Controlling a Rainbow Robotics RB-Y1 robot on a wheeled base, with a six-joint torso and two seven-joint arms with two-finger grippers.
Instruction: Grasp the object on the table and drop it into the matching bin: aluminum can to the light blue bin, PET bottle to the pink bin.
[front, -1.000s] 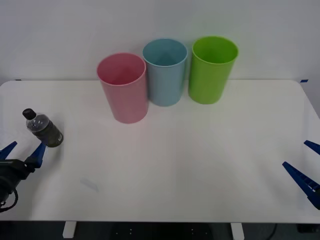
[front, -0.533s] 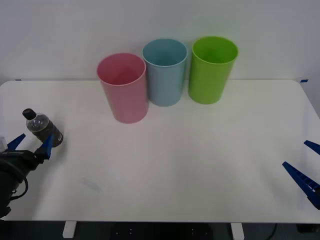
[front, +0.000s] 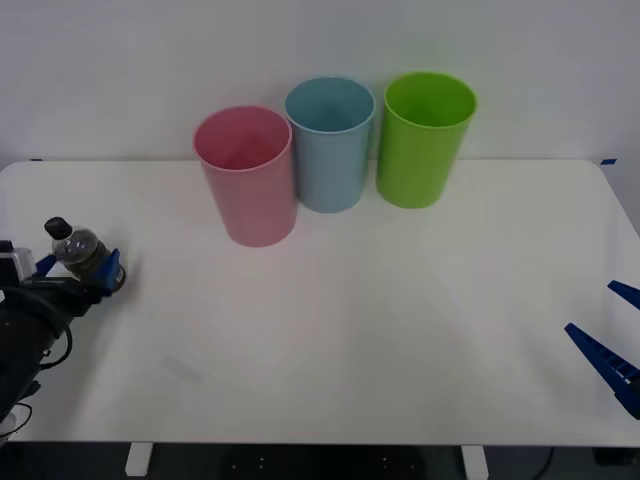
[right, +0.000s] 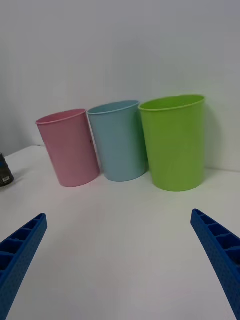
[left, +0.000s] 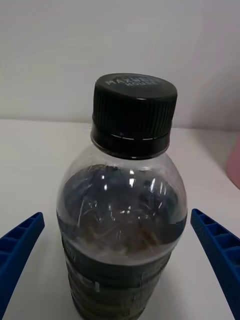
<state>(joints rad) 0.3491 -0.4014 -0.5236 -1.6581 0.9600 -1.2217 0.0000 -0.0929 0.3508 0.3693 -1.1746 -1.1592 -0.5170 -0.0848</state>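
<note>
At the left edge of the table, the PET bottle is being straddled by the left gripper, whose blue ribbed fingers are being held apart on either side of the bottle's dark lower body. From the left wrist view, the bottle is being shown upright between the two spread fingers, with a gap visible on each side, so the bottle is not being touched by them; its black cap is being seen from slightly above, and the clear shoulder is being followed downward by the dark brown-grey contents. A sliver of the pink bin is being caught at that view's edge.

Toward the back of the table, three bins are being kept in a close row: the pink bin nearest the robot's left, the light blue bin just beside it, and a lime green bin just beside that. All three are being kept upright with open mouths, well apart from the bottle.

At the right edge of the table, the right gripper is being held idle, its fingers being kept wide apart around nothing. From the right wrist view, the pink bin, light blue bin and lime green bin are being seen beyond the two spread fingers.
</note>
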